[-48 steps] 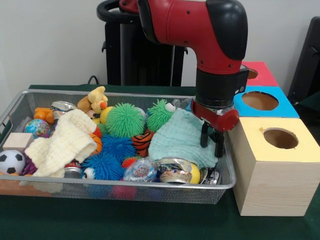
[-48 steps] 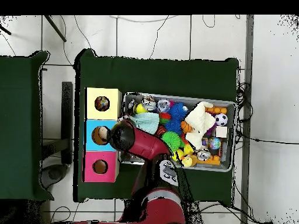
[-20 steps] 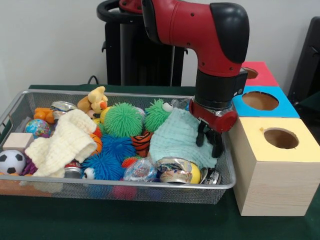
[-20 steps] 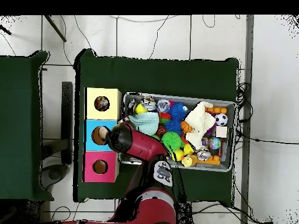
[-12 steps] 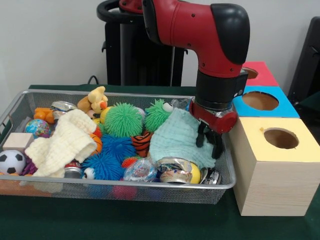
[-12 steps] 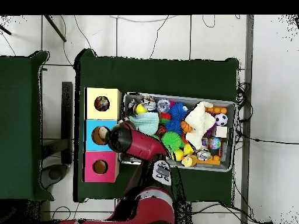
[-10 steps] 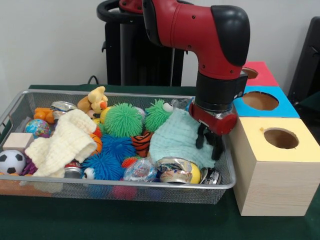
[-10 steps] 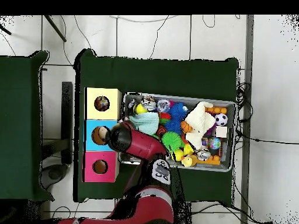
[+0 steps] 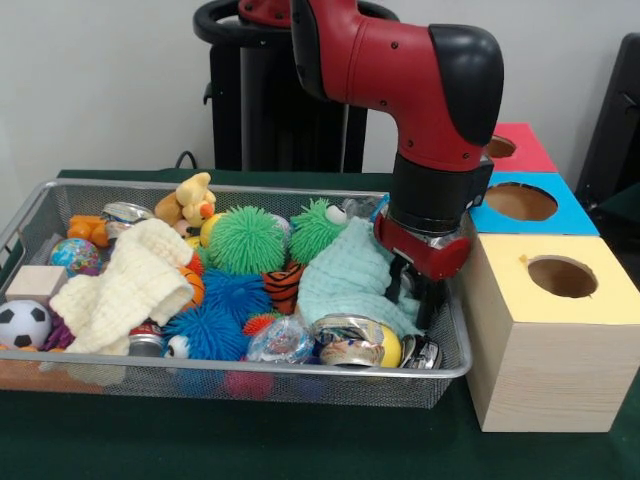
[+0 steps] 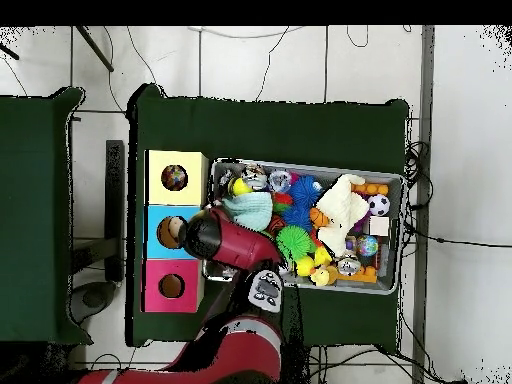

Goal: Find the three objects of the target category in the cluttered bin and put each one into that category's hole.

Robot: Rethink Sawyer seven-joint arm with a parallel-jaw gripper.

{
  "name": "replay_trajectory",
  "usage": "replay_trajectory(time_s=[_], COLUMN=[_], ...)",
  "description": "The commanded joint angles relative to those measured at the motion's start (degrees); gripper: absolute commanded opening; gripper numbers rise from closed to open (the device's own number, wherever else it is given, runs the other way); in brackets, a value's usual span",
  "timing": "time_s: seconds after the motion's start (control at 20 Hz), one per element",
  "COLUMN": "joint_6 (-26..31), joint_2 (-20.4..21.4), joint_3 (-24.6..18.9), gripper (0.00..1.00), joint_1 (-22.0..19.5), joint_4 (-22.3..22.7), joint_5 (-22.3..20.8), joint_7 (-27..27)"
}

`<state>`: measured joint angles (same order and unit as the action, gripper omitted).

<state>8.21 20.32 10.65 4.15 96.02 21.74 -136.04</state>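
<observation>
Bin front edge: wire mesh bin (image 9: 300, 385) on green table (image 9: 250, 445); along its near rim, soccer ball (image 9: 22, 323) at the left end, then a crushed can (image 9: 146, 341), clear crinkly ball (image 9: 280, 340), shiny can (image 9: 348, 340) w/ yellow end, another can (image 9: 424, 352) in the right corner.
Boxes: yellow-topped wood box (image 9: 550, 335) just beside bin's right end, hole on top; blue box (image 9: 522, 204) behind it, red box (image 9: 516, 148) farthest. Overhead: smth round shows inside the yellow box's hole, can't tell what.
Mid bin: cream knit cloth (image 9: 125, 285) draped at left, wood block (image 9: 34, 282) beside it, blue spiky balls (image 9: 225, 310) in the middle, tiger-stripe toy (image 9: 284, 284) touching them.
Mint cloth: mint-green cloth (image 9: 350, 275) bunched up in the right part of bin, behind the cans, peak right under the wrist.
Gripper: gripper (image 9: 412, 295) down in the bin at the cloth's right edge, black fingers (image 9: 426, 300) against the cloth fold; can't tell if closed on it or apart, the fabric and wrist hide the tips.
Arm: red arm (image 9: 400, 70) comes down over bin's right end; overhead it covers that corner.
Far bin: green spiky ball (image 9: 248, 240), green fuzzy toy w/ eye (image 9: 320, 228), plush duck/bear (image 9: 188, 203), globe ball (image 9: 74, 255), small oranges (image 9: 84, 229), can (image 9: 124, 213) along the back.
</observation>
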Motion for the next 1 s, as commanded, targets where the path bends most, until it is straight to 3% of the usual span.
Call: replay_trajectory(time_s=[0.05,0.25,0.3,1.0], joint_6=[-2.4,-1.7,-1.4,0.9], joint_2=[-4.3,-3.9,-3.8,-2.1], joint_3=[2.6,1.7,1.6,-0.5], gripper=[1.00,1.00,0.00,0.00], joint_1=[2.0,1.2,1.0,-0.7], joint_4=[-2.7,-2.5,-2.6,-1.5], joint_5=[-2.5,-2.8,-2.8,-3.4], joint_7=[-4.5,-3.9,-3.8,-3.5])
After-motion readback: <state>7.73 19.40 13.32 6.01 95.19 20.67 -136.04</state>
